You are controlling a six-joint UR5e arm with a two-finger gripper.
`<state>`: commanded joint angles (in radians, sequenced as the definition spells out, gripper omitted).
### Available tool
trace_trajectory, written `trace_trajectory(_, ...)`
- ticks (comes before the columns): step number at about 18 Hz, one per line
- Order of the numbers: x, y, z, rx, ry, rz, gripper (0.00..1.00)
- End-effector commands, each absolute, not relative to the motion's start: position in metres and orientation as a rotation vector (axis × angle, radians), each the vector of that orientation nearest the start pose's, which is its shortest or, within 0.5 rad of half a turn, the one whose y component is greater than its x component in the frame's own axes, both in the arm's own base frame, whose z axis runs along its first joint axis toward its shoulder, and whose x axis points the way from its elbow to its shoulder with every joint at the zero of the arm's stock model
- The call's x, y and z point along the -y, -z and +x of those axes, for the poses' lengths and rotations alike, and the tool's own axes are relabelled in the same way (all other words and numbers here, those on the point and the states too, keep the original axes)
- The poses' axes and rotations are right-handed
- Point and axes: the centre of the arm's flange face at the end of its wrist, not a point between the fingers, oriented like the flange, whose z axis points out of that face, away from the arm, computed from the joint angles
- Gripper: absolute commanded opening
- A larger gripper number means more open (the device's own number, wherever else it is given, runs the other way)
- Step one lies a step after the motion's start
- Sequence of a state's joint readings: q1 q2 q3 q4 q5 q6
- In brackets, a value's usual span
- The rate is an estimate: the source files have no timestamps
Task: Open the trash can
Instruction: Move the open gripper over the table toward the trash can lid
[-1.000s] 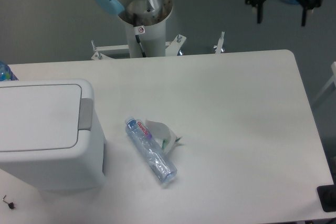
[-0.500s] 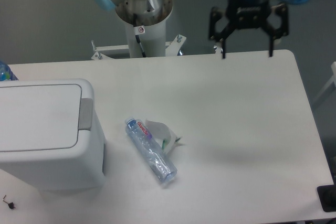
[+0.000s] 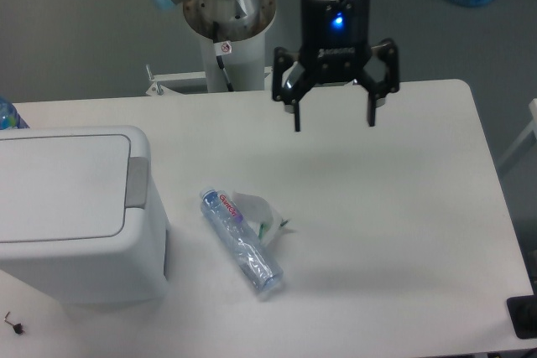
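White table [image 3: 403, 207] over grey floor [image 3: 67, 31], apparently bare concrete.

The gripper [image 3: 334, 126] hangs spread above the table [image 3: 403, 207], trash can [image 3: 75, 215] lidded.

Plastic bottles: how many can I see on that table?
1 for certain: a clear bottle lying on its side right of the trash can. A blue-capped object at the left edge, behind the can, may be another.
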<state>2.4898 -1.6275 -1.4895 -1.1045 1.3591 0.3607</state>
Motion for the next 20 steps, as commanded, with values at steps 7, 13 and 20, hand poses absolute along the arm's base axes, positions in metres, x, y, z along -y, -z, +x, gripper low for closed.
trace_trajectory(7, -0.505, -0.532, -0.308, 0.696, -0.075, -2.525, 1.0)
trace_trajectory(13, -0.531, -0.515, -0.29, 0.713, -0.031, -2.52, 1.0)
trace_trajectory(20, -0.546, -0.51, -0.264, 0.729, 0.011, -2.524, 1.0)
